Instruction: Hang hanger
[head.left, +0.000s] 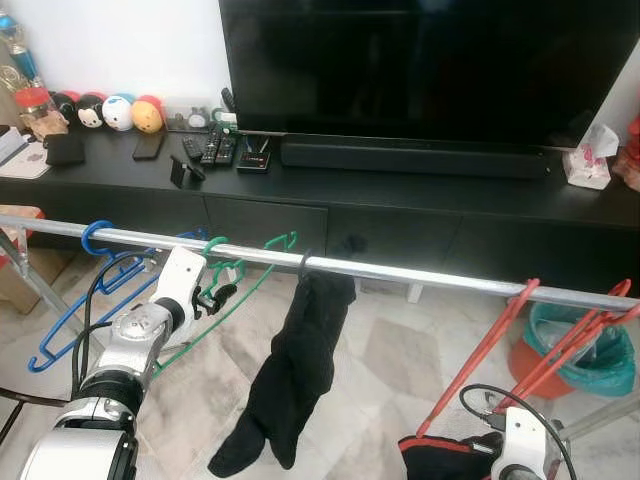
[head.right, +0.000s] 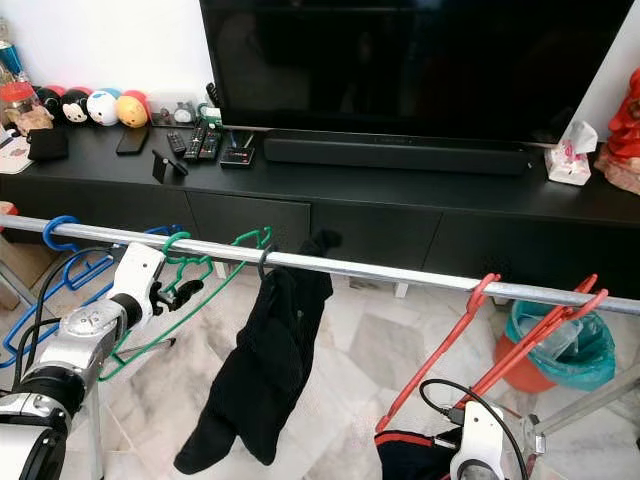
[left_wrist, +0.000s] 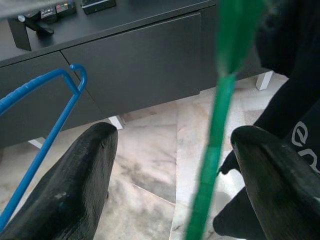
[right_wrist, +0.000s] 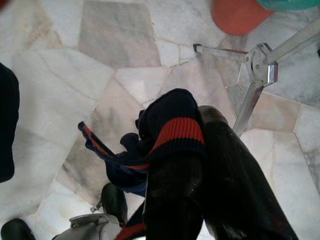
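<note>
Hanger (head.left: 235, 285) (the green one) is already hooked on the rail (head.left: 420, 273), slanting down toward the robot's left. Left gripper (head.left: 215, 293), spread wide, straddles its wire, apparently not touching. Right gripper (right_wrist: 200, 165), low down, stays out of it, clamped on a striped garment (right_wrist: 172, 127).

Right gripper (right_wrist: 200, 165) clamps navy garment (right_wrist: 165, 130) (red-striped cuff) above marble floor (right_wrist: 60, 75).

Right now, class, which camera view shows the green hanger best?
The left eye view: the green hanger hangs whole from the rail, beside the left end effector. The right eye view shows it equally whole. The left wrist view shows one green bar between the open fingers.
</note>
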